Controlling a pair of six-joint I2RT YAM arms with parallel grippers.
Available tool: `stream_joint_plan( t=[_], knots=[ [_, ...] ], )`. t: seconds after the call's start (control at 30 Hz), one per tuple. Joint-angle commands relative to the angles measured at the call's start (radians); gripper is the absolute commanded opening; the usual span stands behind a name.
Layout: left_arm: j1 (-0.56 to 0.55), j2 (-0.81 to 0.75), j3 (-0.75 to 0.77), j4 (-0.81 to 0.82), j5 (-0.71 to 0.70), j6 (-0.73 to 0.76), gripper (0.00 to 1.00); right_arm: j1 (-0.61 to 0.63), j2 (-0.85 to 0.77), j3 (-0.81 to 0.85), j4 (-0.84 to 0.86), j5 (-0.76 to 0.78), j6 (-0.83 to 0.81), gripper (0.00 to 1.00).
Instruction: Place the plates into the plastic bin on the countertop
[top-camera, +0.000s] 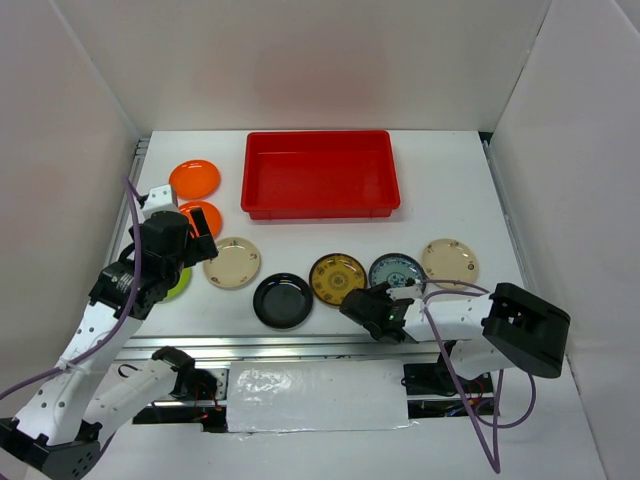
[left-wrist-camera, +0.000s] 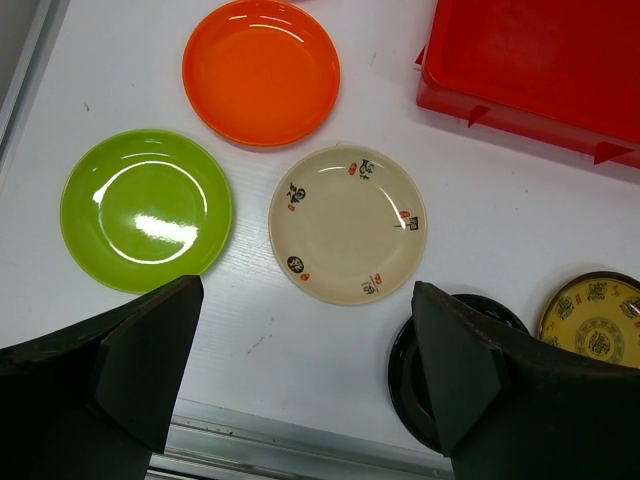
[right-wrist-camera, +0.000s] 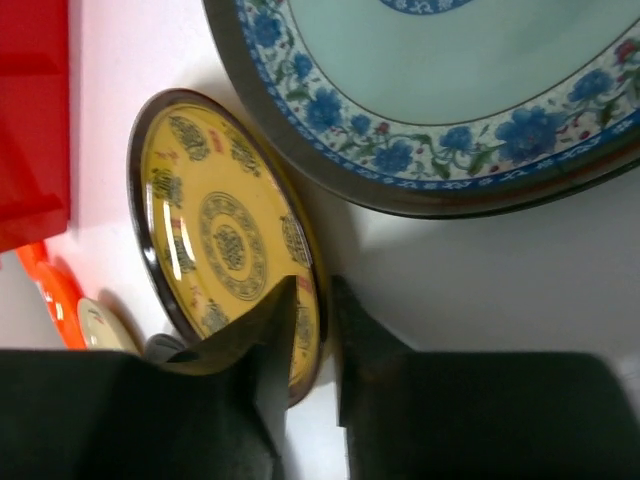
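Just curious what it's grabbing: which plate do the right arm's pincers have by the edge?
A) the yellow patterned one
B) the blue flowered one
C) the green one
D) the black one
A: the right gripper has a finger on either side of the yellow patterned plate at its rim, and the blue flowered plate lies beside it untouched.

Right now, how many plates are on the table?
8. At left: far orange, near orange, green partly under the left arm. Then rightward: cream, black, yellow, blue, second cream.
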Motion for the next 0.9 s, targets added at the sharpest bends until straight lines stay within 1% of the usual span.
stream_joint_plan(
  t=[0.0,0.03,0.07,0.1,0.13,0.17,0.3,0.43,0.53,0.57,0.6,0.67,0.73,0.77,0.8,0.83,0.87],
  knots=[
    [-0.004,-0.012,-0.004,0.034,0.002,0.026,0.99,-0.003,0.025,-0.015,0.026,-0.001,0.013,0.25],
    [-0.004,-0.012,-0.004,0.034,0.001,0.026,0.99,-0.003,0.028,-0.018,0.024,-0.003,0.017,0.24],
    [-0.004,-0.012,-0.004,0.035,0.002,0.024,0.99,-0.003,0.030,-0.019,0.022,-0.006,0.020,0.16],
    [-0.004,-0.014,-0.004,0.035,0.004,0.026,0.99,-0.002,0.030,-0.019,0.018,-0.007,0.032,0.13],
    [-0.004,-0.012,-0.004,0.035,0.002,0.026,0.99,0.001,0.028,-0.021,0.010,-0.003,0.040,0.08],
    [-0.004,-0.010,-0.002,0.035,0.002,0.026,0.99,0.006,0.018,-0.021,0.000,0.000,0.046,0.00],
    [-0.004,-0.009,-0.004,0.035,0.005,0.027,0.99,0.035,-0.022,-0.001,-0.063,0.060,0.092,0.00],
    [-0.004,-0.004,-0.007,0.038,0.010,0.029,0.99,0.038,-0.108,0.039,-0.122,0.147,0.047,0.00],
    [-0.004,0.006,-0.007,0.040,0.012,0.030,0.99,0.024,-0.172,0.084,-0.110,0.187,-0.093,0.00],
    [-0.004,0.012,-0.007,0.040,0.013,0.029,0.99,0.023,-0.221,0.093,-0.102,0.189,-0.157,0.00],
    [-0.004,0.013,-0.005,0.040,0.015,0.030,0.99,0.024,-0.244,0.104,-0.097,0.192,-0.182,0.00],
    [-0.005,0.016,-0.005,0.038,0.013,0.029,0.99,0.017,-0.320,0.108,-0.082,0.183,-0.226,0.00],
    [-0.004,0.022,-0.005,0.038,0.013,0.030,0.99,-0.006,-0.373,0.116,-0.038,0.139,-0.323,0.00],
    [-0.004,0.023,-0.004,0.038,0.012,0.030,0.99,-0.057,-0.386,0.119,0.005,0.111,-0.436,0.00],
    [-0.005,0.025,-0.004,0.038,0.013,0.029,0.99,-0.100,-0.393,0.122,0.057,0.021,-0.507,0.00],
    [-0.004,0.025,-0.004,0.038,0.015,0.030,0.99,-0.152,-0.378,0.131,0.185,-0.053,-0.596,0.00],
    [-0.004,0.023,-0.002,0.038,0.018,0.030,0.99,-0.295,-0.349,0.190,0.229,-0.143,-0.738,0.00]
  ],
)
